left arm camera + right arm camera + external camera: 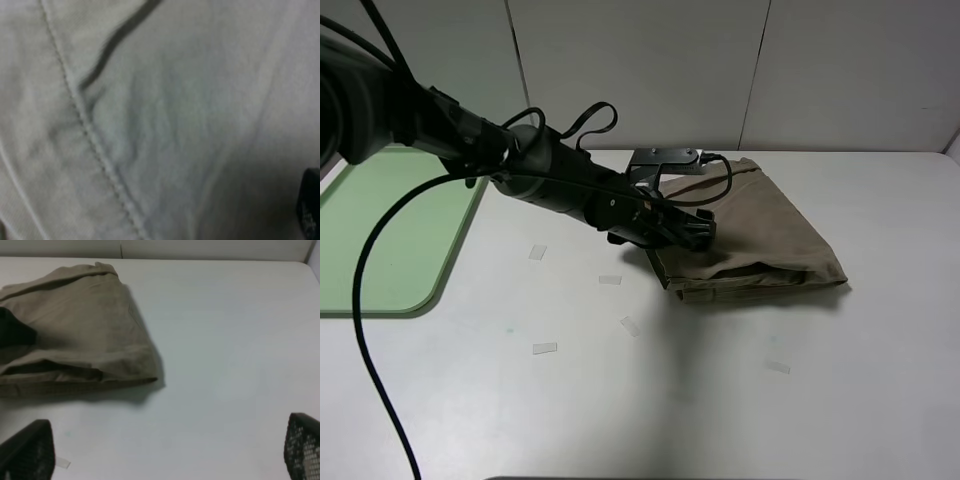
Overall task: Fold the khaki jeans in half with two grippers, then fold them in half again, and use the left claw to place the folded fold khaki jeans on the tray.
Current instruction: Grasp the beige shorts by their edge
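The khaki jeans lie folded into a thick bundle on the white table, right of centre. My left gripper reaches in from the left and sits low at the bundle's left edge, jaws wide and open over the cloth. The left wrist view is filled with khaki fabric and a seam, with one black fingertip at the edge. My right gripper is open and empty, hovering over bare table near the jeans; its arm is out of the exterior view. The pale green tray lies at the far left.
Several small tape strips dot the table in front of the jeans. A black cable hangs from the left arm over the table's left part. A white wall stands behind the table.
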Action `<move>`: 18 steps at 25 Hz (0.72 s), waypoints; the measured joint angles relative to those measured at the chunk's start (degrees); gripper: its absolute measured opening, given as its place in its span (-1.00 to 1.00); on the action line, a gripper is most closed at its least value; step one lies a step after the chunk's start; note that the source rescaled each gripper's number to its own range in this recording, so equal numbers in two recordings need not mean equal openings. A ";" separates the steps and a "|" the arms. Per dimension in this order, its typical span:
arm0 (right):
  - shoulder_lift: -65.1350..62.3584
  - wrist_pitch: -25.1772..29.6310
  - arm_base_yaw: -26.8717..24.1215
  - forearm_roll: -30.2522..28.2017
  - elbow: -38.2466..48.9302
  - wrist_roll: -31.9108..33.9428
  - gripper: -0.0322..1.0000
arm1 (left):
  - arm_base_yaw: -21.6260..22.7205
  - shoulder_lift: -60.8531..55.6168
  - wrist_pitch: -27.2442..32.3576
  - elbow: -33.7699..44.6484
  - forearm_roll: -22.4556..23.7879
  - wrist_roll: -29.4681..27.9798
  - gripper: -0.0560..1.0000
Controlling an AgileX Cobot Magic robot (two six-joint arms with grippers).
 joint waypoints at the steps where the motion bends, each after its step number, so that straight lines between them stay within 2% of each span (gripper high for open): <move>1: 0.00 0.00 0.00 0.05 0.00 0.00 1.00 | 0.00 0.13 -0.48 0.00 0.00 0.00 0.95; 4: 0.00 0.00 0.00 0.05 0.00 0.00 1.00 | 0.00 0.15 -0.67 0.00 0.00 0.00 0.81; 8: 0.00 0.00 0.00 0.05 0.00 0.00 1.00 | 0.06 0.38 -0.67 0.00 0.00 0.00 0.36; 14: 0.00 0.00 0.00 0.05 0.00 0.00 1.00 | 0.01 0.38 -1.30 -0.09 -0.19 -0.12 -0.66; 18: 0.00 0.00 0.00 0.05 0.00 0.00 1.00 | -0.13 0.38 -1.36 -0.09 -0.19 -0.12 -0.71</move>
